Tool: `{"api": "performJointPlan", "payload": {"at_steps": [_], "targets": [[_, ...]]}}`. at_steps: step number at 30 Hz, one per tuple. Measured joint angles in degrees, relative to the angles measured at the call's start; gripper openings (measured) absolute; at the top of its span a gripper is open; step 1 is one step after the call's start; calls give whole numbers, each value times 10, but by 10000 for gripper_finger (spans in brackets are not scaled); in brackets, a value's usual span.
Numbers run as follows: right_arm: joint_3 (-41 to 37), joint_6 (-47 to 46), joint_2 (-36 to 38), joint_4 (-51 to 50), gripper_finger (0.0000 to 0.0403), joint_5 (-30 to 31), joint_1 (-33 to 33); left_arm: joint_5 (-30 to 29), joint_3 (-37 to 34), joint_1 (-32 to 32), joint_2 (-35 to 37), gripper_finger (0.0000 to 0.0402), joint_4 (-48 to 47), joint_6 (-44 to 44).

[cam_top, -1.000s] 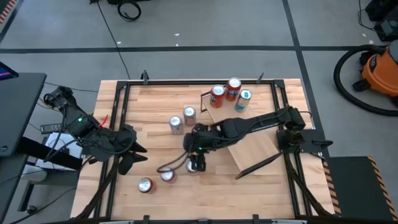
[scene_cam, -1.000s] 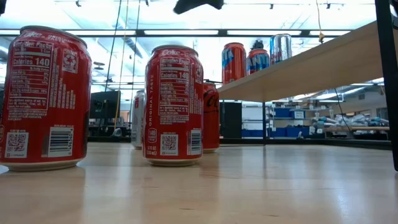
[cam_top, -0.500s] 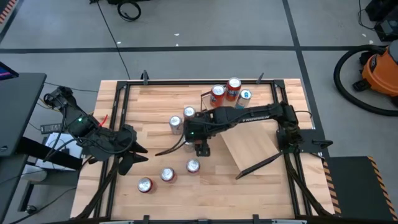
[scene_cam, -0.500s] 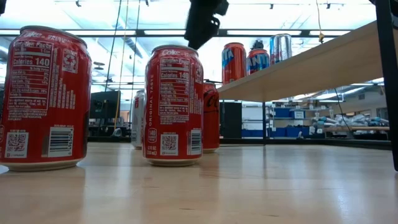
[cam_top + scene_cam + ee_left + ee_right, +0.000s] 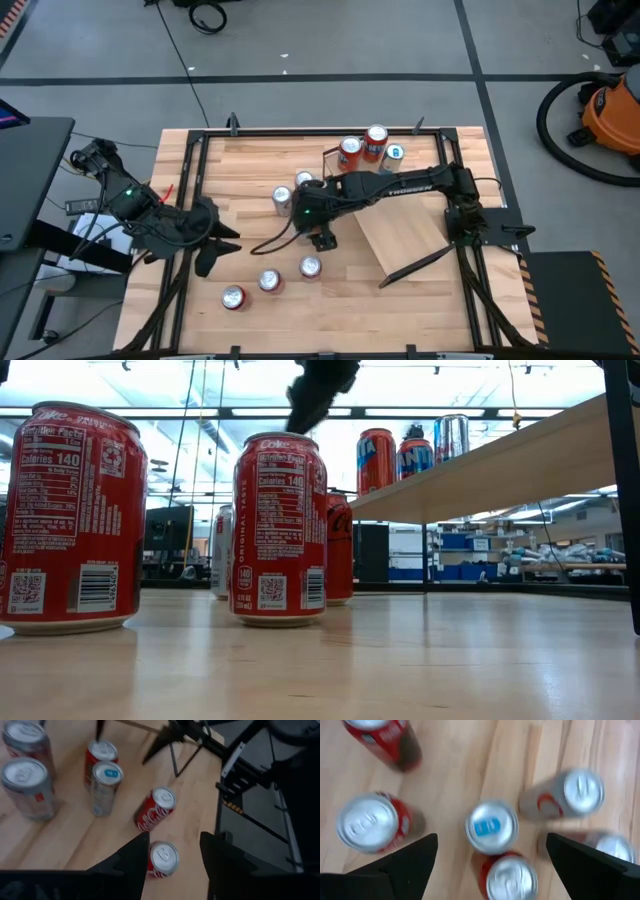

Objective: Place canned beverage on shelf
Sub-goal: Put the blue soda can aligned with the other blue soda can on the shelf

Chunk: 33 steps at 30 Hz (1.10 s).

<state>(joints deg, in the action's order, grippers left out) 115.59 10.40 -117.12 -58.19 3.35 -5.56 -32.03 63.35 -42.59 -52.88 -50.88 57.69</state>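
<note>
High view: right gripper (image 5: 320,238) (fingers apart) above cans (image 5: 292,194).

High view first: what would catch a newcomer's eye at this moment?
The right gripper hangs open and empty over mid-table, among loose cans. Three cans stand together at the far end of the sloped shelf, while three red cans line up toward the near edge. The left gripper waits at the table's left side.

Glossy metal cans (image 5: 279,525), pale matt wood shelf (image 5: 405,232), planked wooden tabletop (image 5: 250,170).
</note>
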Motion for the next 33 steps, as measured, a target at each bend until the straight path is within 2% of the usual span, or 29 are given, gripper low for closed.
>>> {"api": "performJointPlan", "payload": {"at_steps": [3,9,18,28,33], "targets": [[-1,13,-6,36,376,-6,0,-17,0,0,0,185,0,0],[-5,47,-36,37,365,-28,8,-34,0,0,0,185,1,3],[-5,59,-68,37,348,-15,16,-35,0,0,0,185,1,17],[-5,23,-73,24,258,-58,28,-35,0,0,0,185,1,23],[-5,-8,-73,26,252,-55,28,-35,0,0,0,185,0,23]]}}
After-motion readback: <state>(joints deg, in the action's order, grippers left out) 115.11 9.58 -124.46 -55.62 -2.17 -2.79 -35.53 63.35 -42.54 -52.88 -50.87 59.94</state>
